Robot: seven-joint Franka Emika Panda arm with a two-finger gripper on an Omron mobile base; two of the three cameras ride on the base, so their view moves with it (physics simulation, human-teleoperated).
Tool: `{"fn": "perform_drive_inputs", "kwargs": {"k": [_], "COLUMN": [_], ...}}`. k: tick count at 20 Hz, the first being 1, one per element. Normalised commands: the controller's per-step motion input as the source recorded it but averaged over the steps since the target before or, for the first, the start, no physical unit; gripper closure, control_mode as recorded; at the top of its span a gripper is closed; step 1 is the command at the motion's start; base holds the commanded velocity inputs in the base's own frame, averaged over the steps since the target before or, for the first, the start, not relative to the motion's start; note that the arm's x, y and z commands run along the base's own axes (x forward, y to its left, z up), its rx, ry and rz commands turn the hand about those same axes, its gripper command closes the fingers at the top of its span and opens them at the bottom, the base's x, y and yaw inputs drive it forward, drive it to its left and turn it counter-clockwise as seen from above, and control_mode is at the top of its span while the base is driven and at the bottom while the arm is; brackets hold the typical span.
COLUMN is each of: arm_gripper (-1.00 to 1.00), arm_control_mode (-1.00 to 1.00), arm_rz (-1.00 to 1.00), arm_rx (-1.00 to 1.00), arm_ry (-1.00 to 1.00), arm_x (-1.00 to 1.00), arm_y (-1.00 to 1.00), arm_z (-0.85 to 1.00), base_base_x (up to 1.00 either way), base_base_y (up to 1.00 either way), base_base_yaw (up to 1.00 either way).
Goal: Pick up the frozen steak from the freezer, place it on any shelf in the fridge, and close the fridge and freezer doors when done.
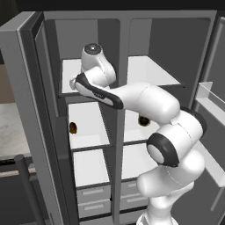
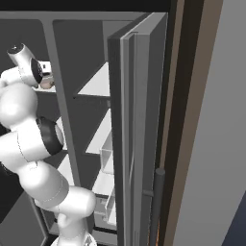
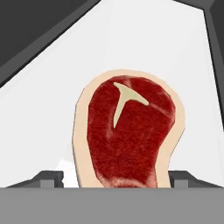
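Observation:
The frozen steak, a flat red slab with a pale tan rim and a small pale bone mark, lies on the top white board of the freezer. My gripper is down over the steak's near end, open, with one dark fingertip on each side of it. A sliver of white board shows between the left tip and the rim. From the right base view the steak peeks out just below my hand. Both doors stand open: the freezer door on the left, the fridge door on the right. The fridge's top shelf is bare.
A small brown oval lump sits on the freezer's second board. A dark jar stands on the fridge's second shelf, partly behind my arm. The fridge door's inner bins jut out at the right. Grey drawers fill the bottom.

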Motion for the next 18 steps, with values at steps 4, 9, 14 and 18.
{"fn": "perform_drive_inputs", "kwargs": {"k": [4, 9, 14, 18], "arm_gripper": [1.00, 1.00, 1.00, 1.00], "arm_control_mode": [-1.00, -1.00, -1.00, -1.00], "arm_rz": [0.00, 0.01, 0.07, 0.01], "arm_rx": [0.04, 0.05, 0.03, 0.00], "arm_ry": [0.00, -0.01, -0.10, -0.08], "arm_x": [0.11, 0.01, -0.47, -0.95], "arm_y": [-0.02, 0.00, 0.00, 0.04], "arm_z": [-0.14, -0.04, 0.00, 0.00], "base_base_x": [0.00, 0.00, 0.00, 0.00], "base_base_y": [0.00, 0.00, 0.00, 0.00], "base_base_yaw": [0.00, 0.00, 0.00, 0.00]}}
